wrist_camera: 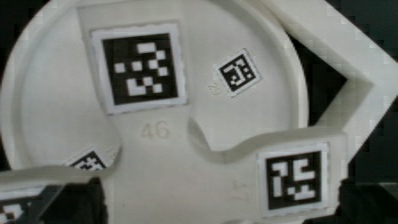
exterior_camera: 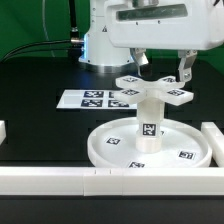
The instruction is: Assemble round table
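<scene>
Foot piece on leg, table upside down
Gripper (exterior_camera: 160, 68) spread wide, empty, above foot piece (exterior_camera: 152, 92); leg (exterior_camera: 149, 122) upright on disc (exterior_camera: 110, 148) hub, near table's front edge, likely for screwing down

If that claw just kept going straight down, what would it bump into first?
Most likely the flat foot piece atop the short leg, which stands on the big round disc. The open gripper hangs just above it, though depth is hard to judge.
</scene>
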